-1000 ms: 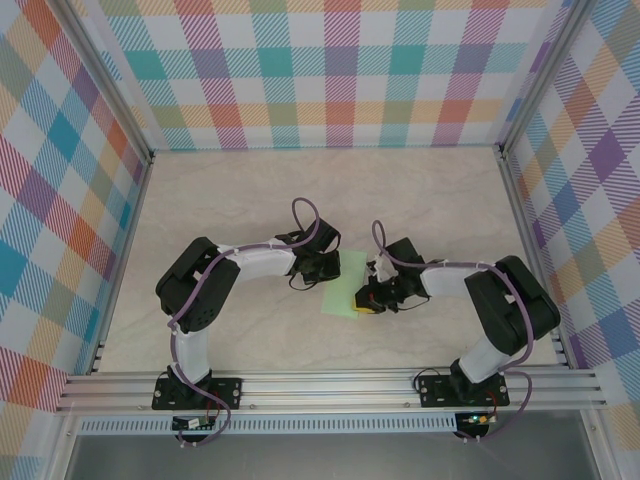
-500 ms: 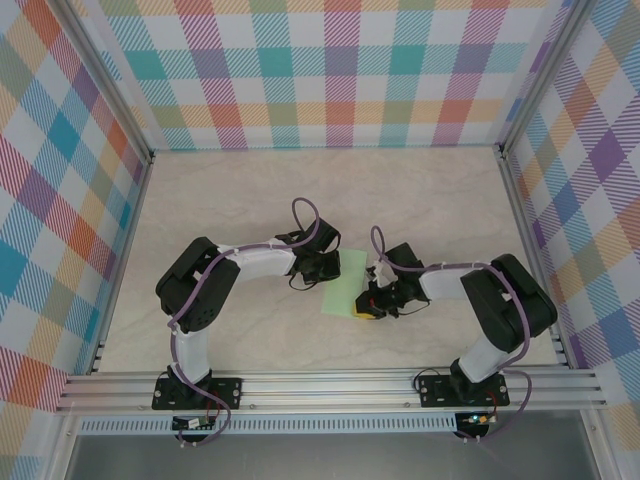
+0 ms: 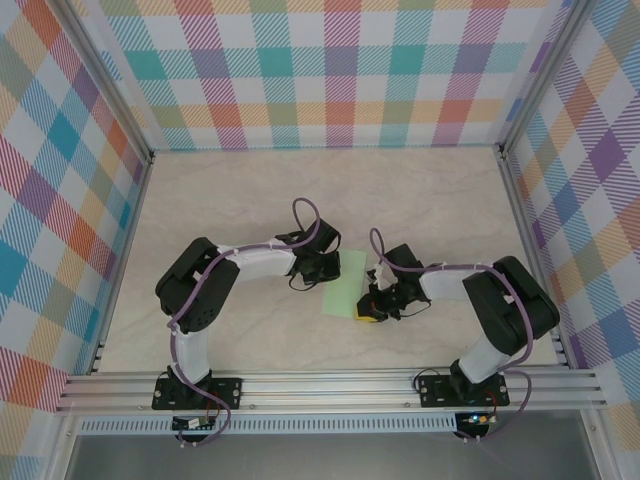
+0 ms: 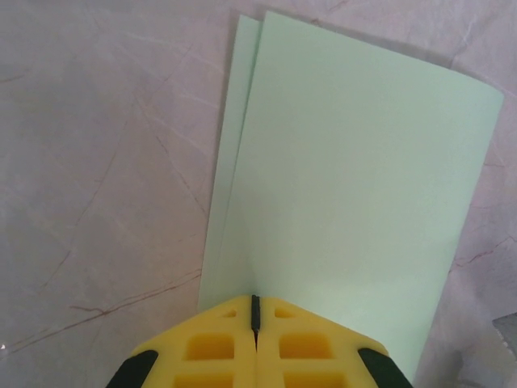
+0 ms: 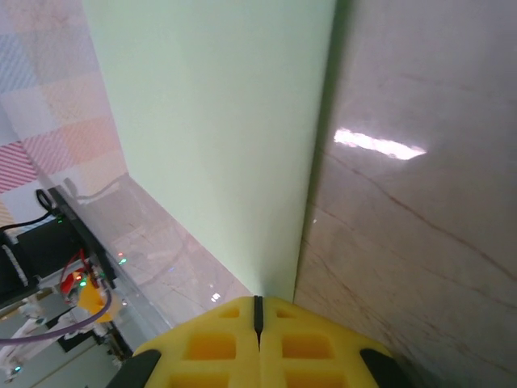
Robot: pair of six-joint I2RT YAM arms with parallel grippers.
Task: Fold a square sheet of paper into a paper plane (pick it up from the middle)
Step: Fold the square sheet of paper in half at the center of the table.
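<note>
Now, square sheet of paper [image 3: 347, 283]: folded double, lying on the bench [image 3: 250, 200]
left tool [image 4: 255, 302]: closed, pinching its edge
right tool [image 5: 258, 302]: closed, pinching its edge

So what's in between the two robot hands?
The square sheet of paper, folded over, lies between the left gripper and the right gripper; the top view shows it.

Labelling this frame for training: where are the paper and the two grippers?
paper [image 4: 355, 186]: left wrist view, middle of the top layer.
left gripper [image 4: 255, 304]: left wrist view, seam between its shut fingertips.
right gripper [image 5: 258, 304]: right wrist view, seam between its shut fingertips.
</note>
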